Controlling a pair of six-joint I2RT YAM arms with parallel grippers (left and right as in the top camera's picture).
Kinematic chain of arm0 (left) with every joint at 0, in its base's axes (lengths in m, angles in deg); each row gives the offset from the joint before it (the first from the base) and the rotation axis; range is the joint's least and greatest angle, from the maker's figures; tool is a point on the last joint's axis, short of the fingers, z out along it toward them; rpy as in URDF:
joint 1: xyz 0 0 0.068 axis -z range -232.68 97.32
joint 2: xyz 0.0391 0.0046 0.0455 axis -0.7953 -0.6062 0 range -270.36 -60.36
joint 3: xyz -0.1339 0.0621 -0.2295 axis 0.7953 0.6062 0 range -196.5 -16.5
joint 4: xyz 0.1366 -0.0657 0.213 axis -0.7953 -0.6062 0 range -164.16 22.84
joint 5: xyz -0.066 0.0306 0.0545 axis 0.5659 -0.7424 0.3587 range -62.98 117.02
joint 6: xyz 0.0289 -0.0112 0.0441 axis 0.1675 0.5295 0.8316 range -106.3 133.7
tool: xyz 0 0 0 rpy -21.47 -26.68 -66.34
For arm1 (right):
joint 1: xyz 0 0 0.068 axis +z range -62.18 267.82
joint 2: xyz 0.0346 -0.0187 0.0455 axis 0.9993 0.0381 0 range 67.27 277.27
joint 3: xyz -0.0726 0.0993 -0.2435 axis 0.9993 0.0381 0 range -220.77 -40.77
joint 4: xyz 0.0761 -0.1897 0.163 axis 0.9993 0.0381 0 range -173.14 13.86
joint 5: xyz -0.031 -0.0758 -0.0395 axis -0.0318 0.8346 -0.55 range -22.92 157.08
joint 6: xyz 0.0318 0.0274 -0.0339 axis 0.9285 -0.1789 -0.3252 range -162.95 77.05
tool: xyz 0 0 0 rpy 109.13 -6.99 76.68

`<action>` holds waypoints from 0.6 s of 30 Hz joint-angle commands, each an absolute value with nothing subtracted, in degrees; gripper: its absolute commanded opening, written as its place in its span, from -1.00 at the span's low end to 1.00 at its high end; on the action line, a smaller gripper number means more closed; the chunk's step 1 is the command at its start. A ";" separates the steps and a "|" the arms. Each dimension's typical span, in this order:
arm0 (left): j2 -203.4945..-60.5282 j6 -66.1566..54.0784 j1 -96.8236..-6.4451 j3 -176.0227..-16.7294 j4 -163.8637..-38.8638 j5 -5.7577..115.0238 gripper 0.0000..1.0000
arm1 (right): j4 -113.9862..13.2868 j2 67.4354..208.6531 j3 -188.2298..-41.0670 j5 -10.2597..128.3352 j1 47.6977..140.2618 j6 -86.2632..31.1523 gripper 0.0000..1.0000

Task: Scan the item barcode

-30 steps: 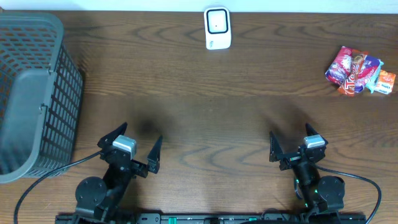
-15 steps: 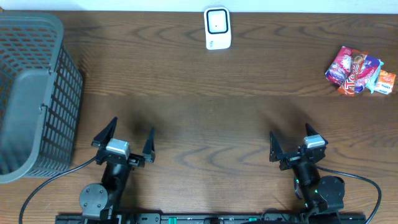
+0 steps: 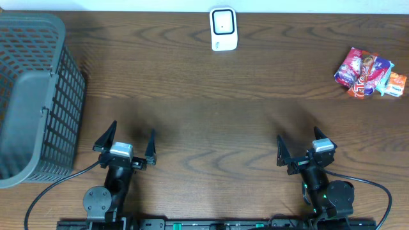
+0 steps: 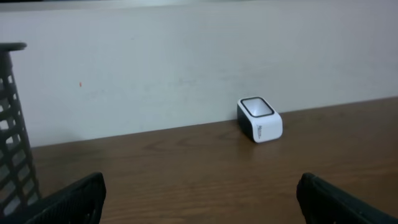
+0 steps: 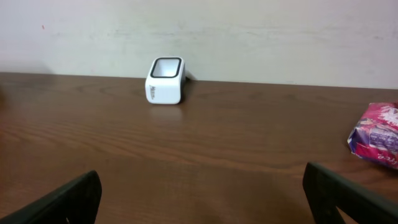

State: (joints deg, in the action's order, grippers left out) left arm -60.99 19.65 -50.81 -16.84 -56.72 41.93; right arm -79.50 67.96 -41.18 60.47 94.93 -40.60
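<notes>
The white barcode scanner (image 3: 223,29) stands at the back middle of the wooden table; it also shows in the left wrist view (image 4: 259,119) and the right wrist view (image 5: 165,81). The item, a bundle of bright pink and orange snack packets (image 3: 369,73), lies at the far right, its edge visible in the right wrist view (image 5: 379,135). My left gripper (image 3: 134,129) is open and empty near the front left. My right gripper (image 3: 298,133) is open and empty near the front right. Both are far from the packets and the scanner, with only bare wood between the fingers (image 4: 200,186) (image 5: 202,177).
A tall grey mesh basket (image 3: 32,96) fills the left side of the table, close to the left arm; its wall shows at the left wrist view's edge (image 4: 12,124). A pale wall runs behind the table's back edge.
The left gripper has swung from pointing slightly right to pointing straight at the back and shifted a little left. The right arm, scanner and packets have not moved.
</notes>
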 commanded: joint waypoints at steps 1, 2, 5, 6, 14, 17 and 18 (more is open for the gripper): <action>-60.42 22.89 -51.12 -16.71 -57.55 42.85 0.96 | -79.28 67.65 -41.09 60.62 95.26 -40.04 0.99; -60.42 22.91 -51.12 -16.71 -58.71 42.76 0.96 | -79.28 67.65 -41.09 60.60 95.26 -40.04 0.98; -60.42 22.89 -51.43 -16.71 -65.55 42.35 0.95 | -79.28 67.65 -41.09 60.62 95.26 -40.04 0.98; -60.42 22.87 -51.67 -16.71 -68.17 42.37 0.95 | -79.28 67.65 -41.09 60.62 95.26 -40.04 0.98; -60.42 20.68 -51.91 -16.71 -70.38 38.52 0.96 | -79.28 67.65 -41.09 60.60 95.26 -40.04 0.99; -60.44 14.36 -51.91 -16.71 -70.67 35.64 0.96 | -79.28 67.65 -41.09 60.62 95.26 -40.04 0.98; -60.44 13.58 -51.91 -16.71 -70.75 35.29 0.96 | -79.28 67.65 -41.09 60.62 95.26 -40.04 0.98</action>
State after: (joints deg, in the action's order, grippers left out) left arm -60.97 18.50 -51.56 -17.41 -67.91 38.09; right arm -79.50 67.96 -41.18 60.47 94.93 -40.60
